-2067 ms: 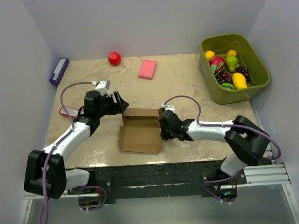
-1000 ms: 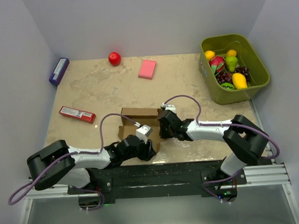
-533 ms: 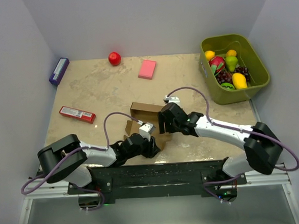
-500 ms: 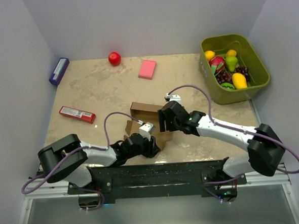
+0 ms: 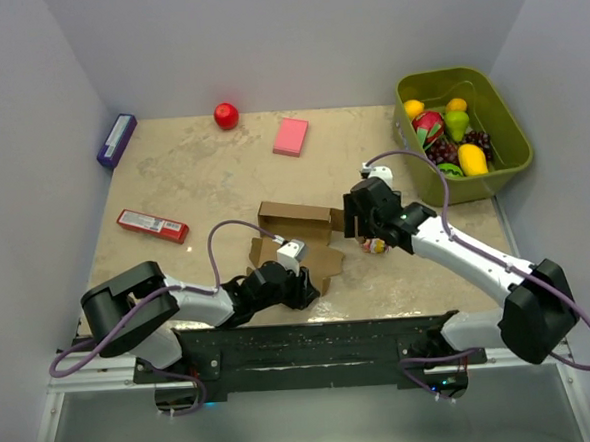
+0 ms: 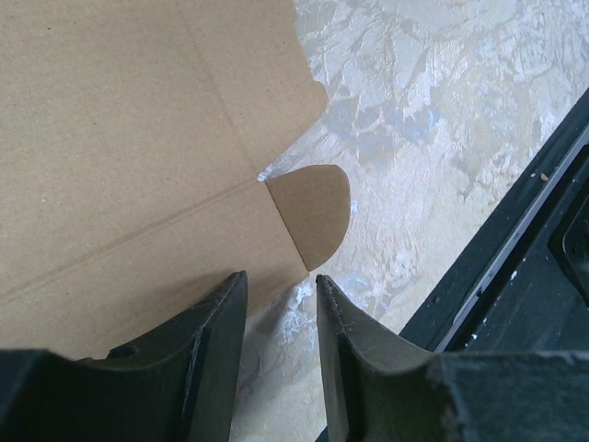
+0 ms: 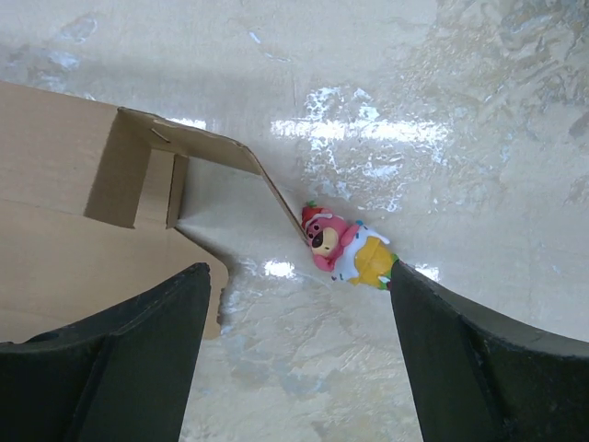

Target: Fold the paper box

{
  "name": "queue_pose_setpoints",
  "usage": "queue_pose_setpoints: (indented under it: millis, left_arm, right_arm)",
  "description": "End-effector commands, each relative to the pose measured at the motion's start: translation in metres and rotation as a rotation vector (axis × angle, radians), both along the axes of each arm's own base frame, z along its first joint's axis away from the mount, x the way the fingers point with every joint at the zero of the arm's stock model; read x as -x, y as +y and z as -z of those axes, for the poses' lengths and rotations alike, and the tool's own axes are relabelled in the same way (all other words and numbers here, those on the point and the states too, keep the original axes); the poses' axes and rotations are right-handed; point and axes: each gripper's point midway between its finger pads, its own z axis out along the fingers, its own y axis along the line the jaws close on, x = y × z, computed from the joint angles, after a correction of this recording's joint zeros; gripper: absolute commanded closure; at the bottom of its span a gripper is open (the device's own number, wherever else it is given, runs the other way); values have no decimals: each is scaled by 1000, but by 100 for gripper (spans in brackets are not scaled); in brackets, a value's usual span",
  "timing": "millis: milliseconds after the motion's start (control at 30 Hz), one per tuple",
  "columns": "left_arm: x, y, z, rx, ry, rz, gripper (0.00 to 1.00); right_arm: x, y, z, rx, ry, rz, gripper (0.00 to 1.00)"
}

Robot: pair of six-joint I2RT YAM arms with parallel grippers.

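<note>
Not far along, I'd say. The box (image 5: 294,243) sits toward the near side of the table (image 5: 202,177), a bit left of centre. The back wall is stood up, and a slotted side flap (image 7: 138,175) is half raised. The rest lies flat, except for the little round tab (image 6: 313,212), which is bent up. So the sides, front and tuck-ins all look left to do. The left gripper (image 6: 278,285) points down at the near right corner of the sheet, jaws partway open with bare table in the gap, gripping nothing that I can see. The right gripper (image 7: 299,276) hangs wide open and empty over a small toy (image 7: 345,249), which seems to touch the raised flap's tip. Room is tight in front, since the black rail (image 5: 312,335) is just beside the box's near edge. Behind and to the left there's plenty of free table.
</note>
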Motion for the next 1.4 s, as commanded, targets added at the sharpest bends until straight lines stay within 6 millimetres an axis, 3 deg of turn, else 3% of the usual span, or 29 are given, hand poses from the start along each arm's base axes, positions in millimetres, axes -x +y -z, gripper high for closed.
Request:
queue_pose_setpoints:
  millis: [0, 100, 167, 333, 467, 833, 1100, 1233, 1333, 1367]
  left_arm:
    - [18, 32, 46, -178, 99, -7, 59]
    - [18, 32, 47, -180, 102, -5, 59]
    - [17, 30, 46, -183, 101, -6, 59]
    - [17, 26, 52, -206, 116, 8, 60]
    - [17, 25, 56, -227, 127, 9, 60]
    - [18, 19, 63, -251, 146, 32, 60]
    - [15, 17, 64, -257, 139, 34, 60]
    - [6, 6, 46, -227, 98, 32, 58]
    - [-1, -4, 23, -191, 69, 27, 49]
    - [-3, -7, 10, -163, 53, 24, 41]
  right_arm:
    - [-14, -1, 12, 62, -11, -9, 20]
    - [-23, 2, 25, 94, 8, -29, 27]
    - [-24, 6, 30, 102, 27, -56, 46]
    - [-24, 24, 18, 31, 18, -120, 85]
    - [-16, 36, 11, -28, 41, -169, 98]
    - [5, 69, 15, -85, 130, -263, 99]
    - [24, 86, 52, -80, 225, -289, 97]
    - [23, 84, 58, -76, 212, -258, 97]
    - [20, 79, 56, -61, 196, -234, 96]
    - [18, 75, 55, -45, 184, -218, 97]
